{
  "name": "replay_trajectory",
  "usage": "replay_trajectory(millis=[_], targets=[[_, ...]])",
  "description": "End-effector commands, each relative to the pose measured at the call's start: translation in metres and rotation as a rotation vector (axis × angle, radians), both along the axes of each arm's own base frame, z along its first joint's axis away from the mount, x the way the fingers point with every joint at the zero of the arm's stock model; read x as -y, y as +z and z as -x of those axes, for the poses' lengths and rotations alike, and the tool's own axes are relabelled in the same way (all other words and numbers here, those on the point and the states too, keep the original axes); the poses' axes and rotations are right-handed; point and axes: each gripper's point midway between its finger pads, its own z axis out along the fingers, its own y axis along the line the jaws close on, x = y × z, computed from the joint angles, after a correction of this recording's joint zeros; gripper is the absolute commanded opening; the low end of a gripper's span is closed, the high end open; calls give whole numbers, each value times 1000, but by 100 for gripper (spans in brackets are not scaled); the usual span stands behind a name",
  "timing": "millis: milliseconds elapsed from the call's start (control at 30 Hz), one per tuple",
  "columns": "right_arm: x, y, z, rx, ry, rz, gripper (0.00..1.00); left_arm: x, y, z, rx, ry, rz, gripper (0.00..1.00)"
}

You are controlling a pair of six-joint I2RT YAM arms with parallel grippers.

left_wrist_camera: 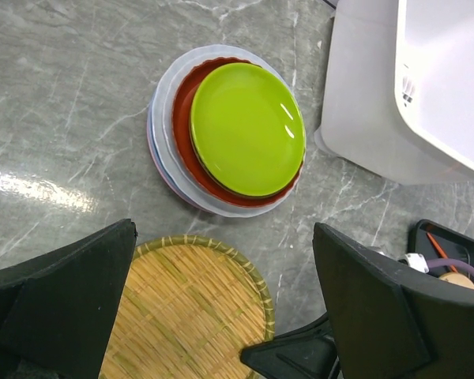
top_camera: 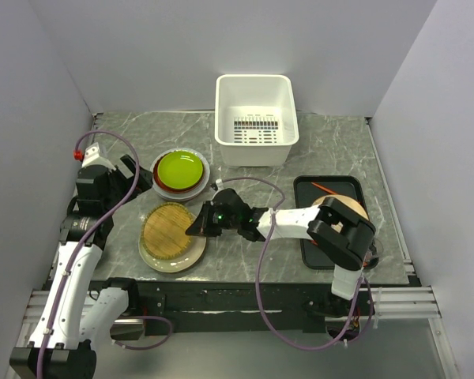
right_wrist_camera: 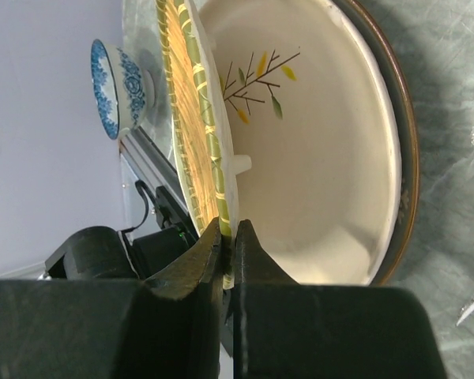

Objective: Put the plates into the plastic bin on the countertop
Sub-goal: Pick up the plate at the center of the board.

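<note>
Setting: grey veined countertop (top_camera: 332,146), plain white walls on three sides.

1. Far left: my left gripper (top_camera: 133,175), fingers (left_wrist_camera: 63,308) spread wide and holding nothing. It hangs over the countertop near the stack of plates and the woven plate.
2. Stack of plates (top_camera: 180,171), left of centre, on the countertop. A lime green plate (left_wrist_camera: 247,129) lies on top, with a red-brown plate (left_wrist_camera: 186,118) under it and paler plates at the bottom; how many I cannot tell.
3. Woven tan plate (top_camera: 169,229), nearer my bases than the stack, lying on a cream plate (top_camera: 176,262) with a painted sprig and a dark rim.
4. My right gripper (top_camera: 201,225), reaching in from the right, fingers pressed together and pinching the right-hand rim of the woven tan plate. In the wrist view the pinched edge stands raised off the cream plate.
5. Plastic bin (top_camera: 254,146), white, at the back of the countertop right of centre, close beside the stack of plates but apart from the woven plate. No plate lies inside.
6. Black tray (top_camera: 316,187), far right, partly hidden by my right arm.
</note>
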Motion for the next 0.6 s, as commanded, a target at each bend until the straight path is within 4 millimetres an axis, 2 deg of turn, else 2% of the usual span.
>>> replay_trajectory(millis=[0,233,300,333,367,567], targets=[[-8,64,-1,93,21,-125,0,8,22,-8,63,-37,28,99],[15,85,4,146,-12,-124,0,22,19,-14,76,-94,76,99],[23,84,5,155,-30,-113,0,27,17,-16,73,-119,88,99],[28,93,7,166,-33,-123,0,28,16,-17,70,-127,93,99],[33,91,8,168,-38,-112,0,29,17,-18,71,-131,94,99],[63,111,8,226,-110,-91,0,38,22,-24,100,-169,132,99]])
